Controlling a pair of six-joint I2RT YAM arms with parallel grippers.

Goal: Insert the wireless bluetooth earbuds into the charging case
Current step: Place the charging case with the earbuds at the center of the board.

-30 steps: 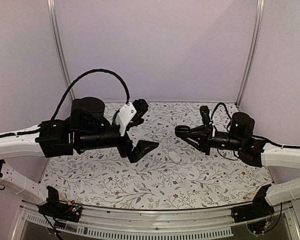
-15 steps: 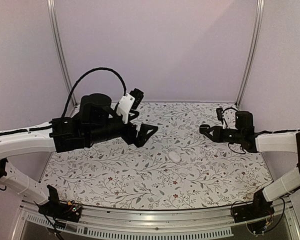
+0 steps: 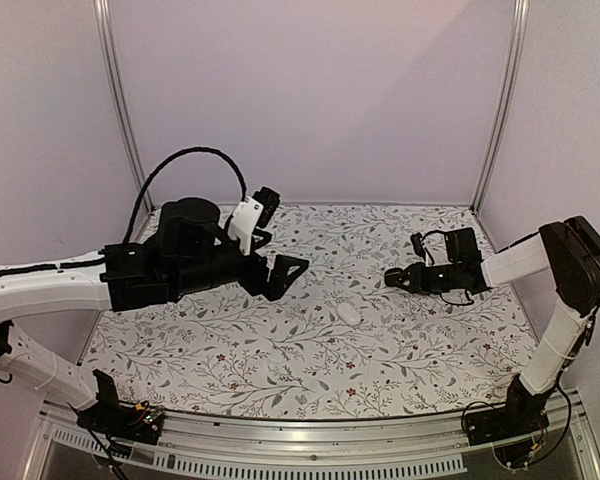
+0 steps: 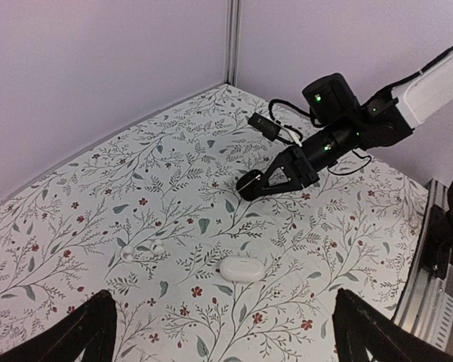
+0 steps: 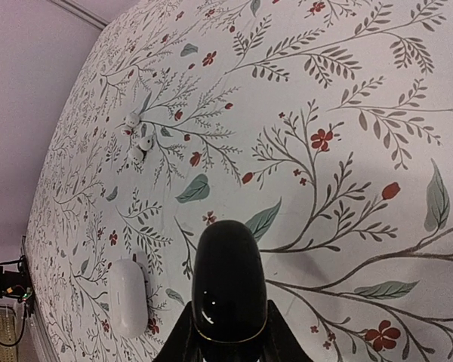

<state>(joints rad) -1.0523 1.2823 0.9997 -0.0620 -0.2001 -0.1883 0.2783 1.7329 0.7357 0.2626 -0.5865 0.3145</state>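
Two tiny pale earbuds (image 4: 125, 253) (image 5: 132, 121) lie side by side on the floral tabletop, left of a shut white oval case (image 4: 243, 267) (image 3: 349, 313) (image 5: 127, 296). My right gripper (image 3: 395, 278) (image 5: 228, 335) is shut on a glossy black oval case (image 5: 228, 283) (image 4: 248, 185), held low over the table behind and to the right of the white one. My left gripper (image 3: 280, 235) (image 4: 223, 302) hangs wide open high above the white case and the earbuds, holding nothing.
The floral tabletop (image 3: 230, 350) is bounded by lilac walls and two metal corner posts (image 3: 120, 100). A metal rail (image 3: 300, 440) runs along the near edge. The right arm's cable (image 4: 275, 130) loops behind its wrist.
The right gripper, still holding the black case, pulled back to the right and dropped lower as its elbow rose. The left gripper shifted slightly back and stayed open.
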